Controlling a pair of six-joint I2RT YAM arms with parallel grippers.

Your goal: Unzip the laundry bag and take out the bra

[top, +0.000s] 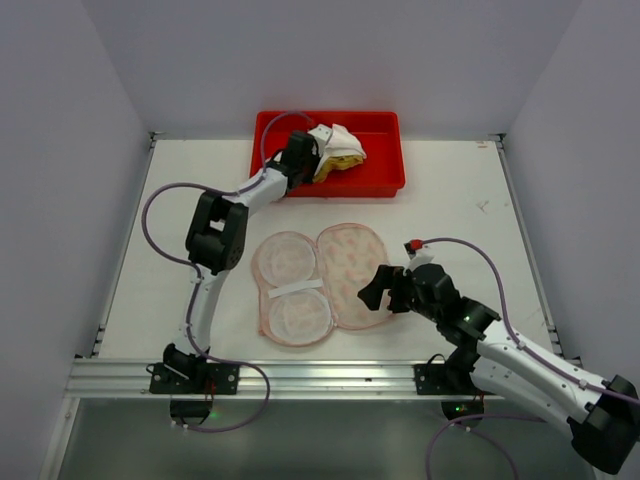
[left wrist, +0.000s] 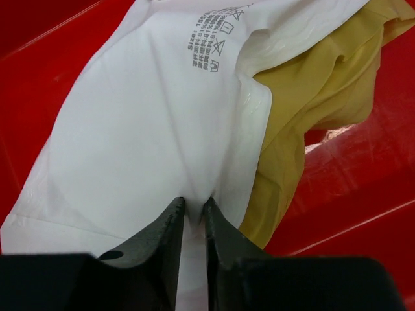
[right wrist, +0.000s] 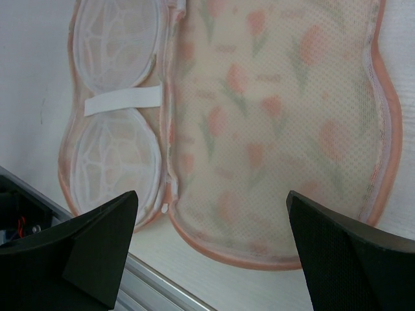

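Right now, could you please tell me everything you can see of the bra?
The bra is soft white fabric with mustard-yellow cups and grey care symbols printed on the white. It is crumpled in a loose heap inside the red tray. The left gripper is shut on a fold of the white fabric.

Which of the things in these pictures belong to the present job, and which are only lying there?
Belonging to the job: laundry bag, unzipped and spread flat; bra, pinched by the left gripper; right gripper, open above the bag; red tray, beneath the bra.
Only lying there: table.
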